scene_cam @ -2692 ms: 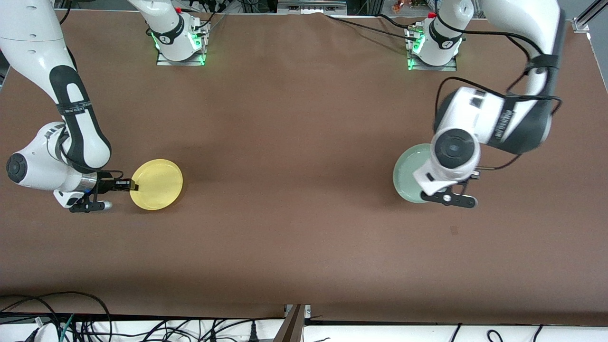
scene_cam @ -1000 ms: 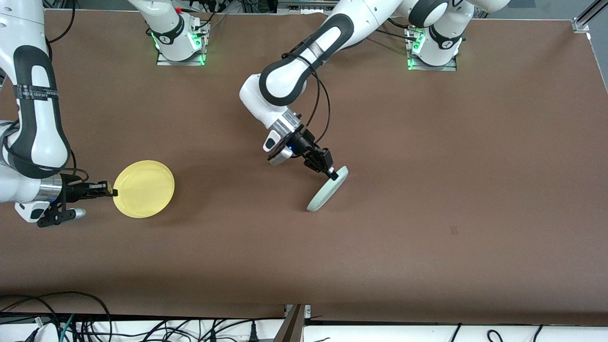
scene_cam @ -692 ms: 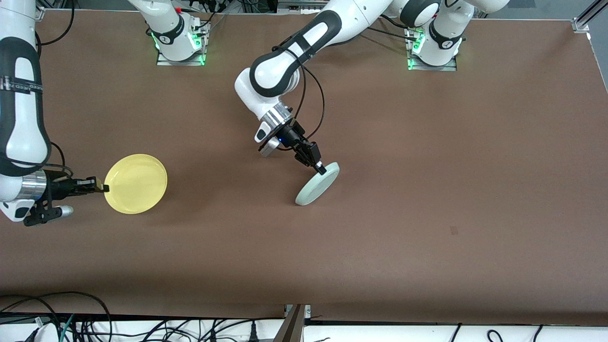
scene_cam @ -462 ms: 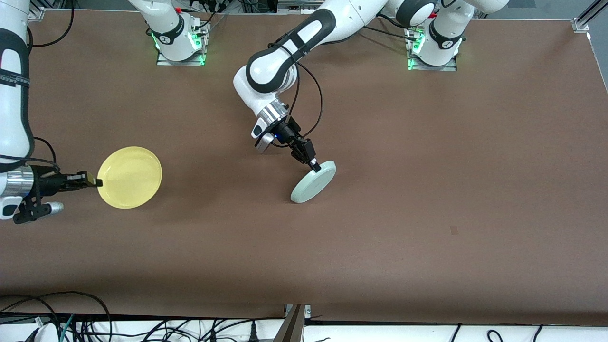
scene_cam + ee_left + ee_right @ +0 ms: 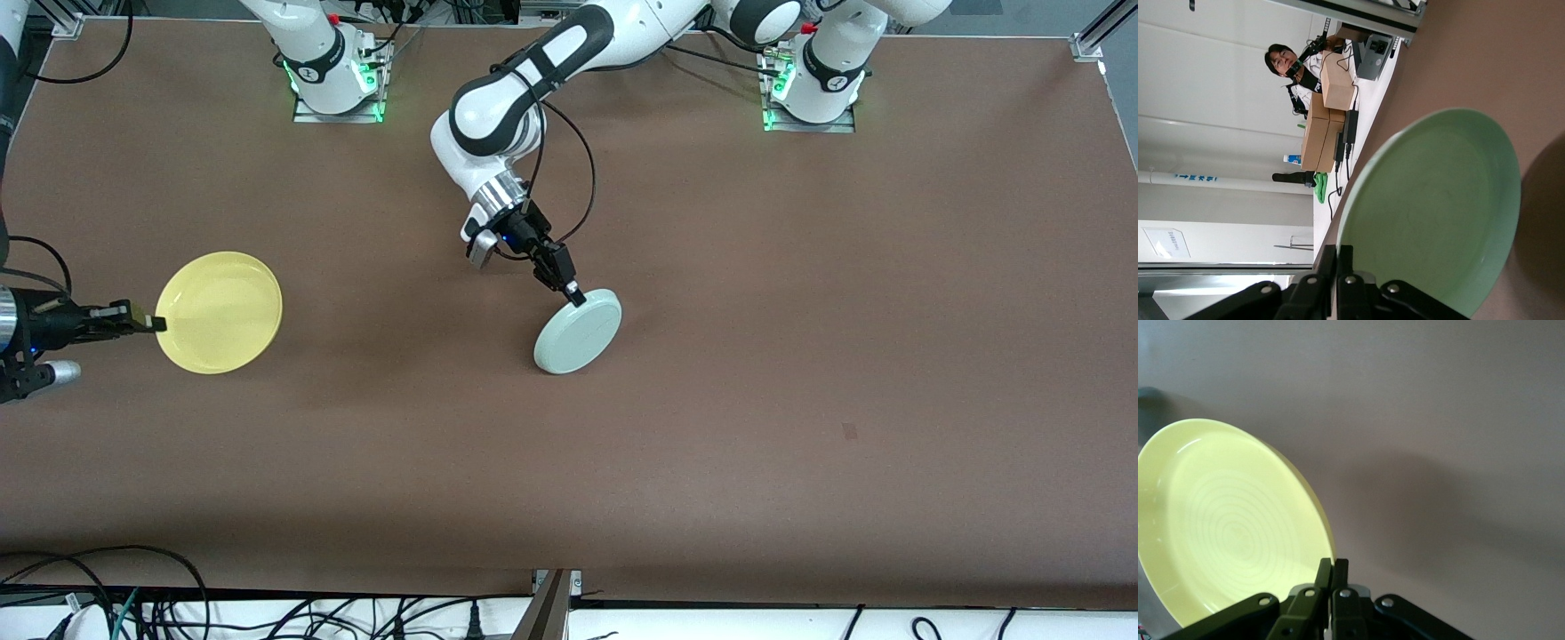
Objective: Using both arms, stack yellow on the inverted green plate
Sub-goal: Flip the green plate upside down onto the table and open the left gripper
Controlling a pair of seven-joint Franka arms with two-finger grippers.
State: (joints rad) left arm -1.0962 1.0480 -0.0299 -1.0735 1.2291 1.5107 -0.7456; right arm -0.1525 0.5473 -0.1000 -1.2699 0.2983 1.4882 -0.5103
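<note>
The pale green plate hangs tilted over the middle of the table, its underside turned up toward the front camera. My left gripper is shut on the rim at its higher edge. In the left wrist view the green plate fills the right part of the frame, its rim pinched by the left gripper. Over the right arm's end of the table the yellow plate is held nearly level, open side up, with my right gripper shut on its rim. The right wrist view shows the yellow plate and the right gripper clamping its edge.
The right arm's base and the left arm's base stand along the table edge farthest from the front camera. Cables run below the nearest edge. The brown table cover lies bare between and around the plates.
The left gripper has tipped the green plate more steeply and shifted it slightly toward the right arm's end. The right gripper has carried the yellow plate toward the table's end.
</note>
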